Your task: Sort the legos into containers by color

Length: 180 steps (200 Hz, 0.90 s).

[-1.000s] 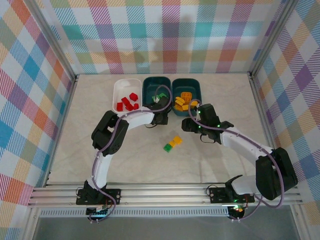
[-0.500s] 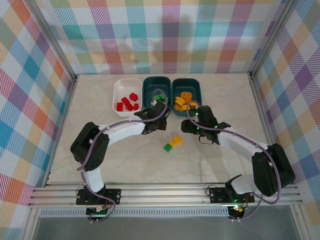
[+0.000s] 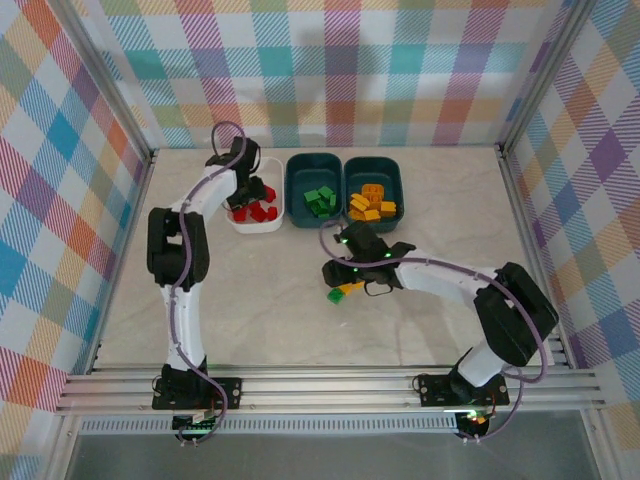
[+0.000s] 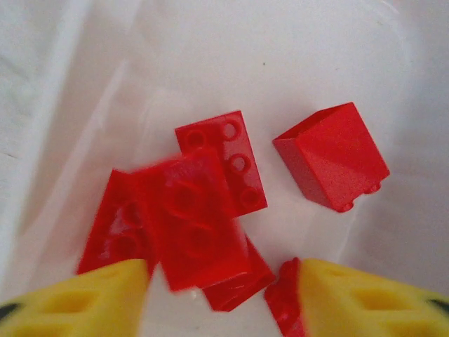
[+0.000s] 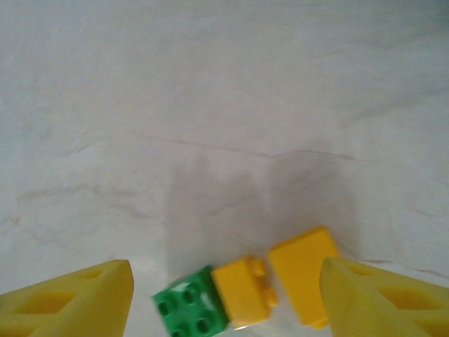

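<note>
- Along the far edge of the table (image 3: 250, 310) I have the three containers in a row: the white tub (image 3: 279, 195) nearest the far-left corner, then the middle teal tub (image 3: 297, 168), then the right teal tub (image 3: 396, 178).
- My left arm (image 3: 170, 250) is stretched out to the white tub. The left gripper (image 3: 247, 190) hangs over it with fingers spread, gripping nothing.
- My right arm (image 3: 450, 275) reaches toward the table's middle. The right gripper (image 3: 338, 274) sits just above the last loose pieces, fingers wide and empty.
- Sorted so far: red legos (image 3: 263, 210) in the white tub, green legos (image 3: 320, 198) in the middle teal tub, yellow and orange legos (image 3: 372, 204) in the right teal tub.
- Left near the table's middle are a loose green lego (image 5: 191, 309) touching a yellow lego (image 5: 242, 291), and a second yellow lego (image 5: 302, 277) just beside them.
- I judge the sort nearly done, with the left side at a drop and the right side lining up a pick.
- Next I would lower the right fingers around one brick. Green and yellow touch, so two colours could come up together.
- The left wrist view shows one red lego (image 4: 193, 225) smeared among sharp neighbours, which I take to be loose and dropping. From overhead the reds are just a cluster.
- The right wrist view shows which bricks touch, and the overhead view adds the route to the teal tubs.
</note>
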### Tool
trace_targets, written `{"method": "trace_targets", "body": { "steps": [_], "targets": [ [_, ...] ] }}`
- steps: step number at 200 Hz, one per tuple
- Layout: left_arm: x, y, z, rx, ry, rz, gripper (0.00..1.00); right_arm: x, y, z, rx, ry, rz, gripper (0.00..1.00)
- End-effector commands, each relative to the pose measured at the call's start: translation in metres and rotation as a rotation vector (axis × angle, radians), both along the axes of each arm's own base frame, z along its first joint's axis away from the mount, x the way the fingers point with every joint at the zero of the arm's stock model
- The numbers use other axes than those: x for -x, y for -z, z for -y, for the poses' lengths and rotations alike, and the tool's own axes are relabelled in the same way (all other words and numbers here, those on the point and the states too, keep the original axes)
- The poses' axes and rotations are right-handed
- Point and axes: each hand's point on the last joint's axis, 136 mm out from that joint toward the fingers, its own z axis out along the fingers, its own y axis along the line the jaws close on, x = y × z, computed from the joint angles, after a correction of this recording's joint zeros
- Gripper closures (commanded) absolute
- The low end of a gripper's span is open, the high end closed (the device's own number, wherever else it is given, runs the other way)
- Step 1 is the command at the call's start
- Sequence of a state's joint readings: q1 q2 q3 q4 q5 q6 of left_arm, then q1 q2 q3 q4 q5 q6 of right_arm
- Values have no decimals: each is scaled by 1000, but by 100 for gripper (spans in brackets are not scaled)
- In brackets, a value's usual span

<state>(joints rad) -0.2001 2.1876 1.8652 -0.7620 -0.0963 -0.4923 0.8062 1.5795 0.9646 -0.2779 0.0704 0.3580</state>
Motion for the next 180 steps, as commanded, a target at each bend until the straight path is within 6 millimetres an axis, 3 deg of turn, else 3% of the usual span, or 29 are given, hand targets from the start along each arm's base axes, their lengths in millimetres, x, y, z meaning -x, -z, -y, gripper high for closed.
{"method": "trace_targets", "body": {
  "steps": [1,20,36,66,92,118,151,166,180],
  "targets": [
    [10,-11,10,47,22,-59,20,13,14,-2,157,-99,9,32],
    [16,-23,19,119,21,-18,7,21,27,-10,232,-145,9,36],
    [34,-44,29,174,36,51,4,27,39,-13,289,-170,-2,40],
    [91,-62,29,249,22,128,4,43,51,-18,330,-196,-18,44],
    [145,-54,27,309,11,141,4,58,57,-21,347,-210,-37,48],
    [182,-59,16,300,3,169,0,73,50,-35,306,-220,-39,49],
    [196,-99,11,290,43,239,0,65,26,-40,250,-164,25,51],
    [203,-107,11,303,54,252,0,61,18,-36,249,-144,60,46],
    [213,-102,11,315,59,247,0,59,18,-28,284,-138,81,39]
  ]
}}
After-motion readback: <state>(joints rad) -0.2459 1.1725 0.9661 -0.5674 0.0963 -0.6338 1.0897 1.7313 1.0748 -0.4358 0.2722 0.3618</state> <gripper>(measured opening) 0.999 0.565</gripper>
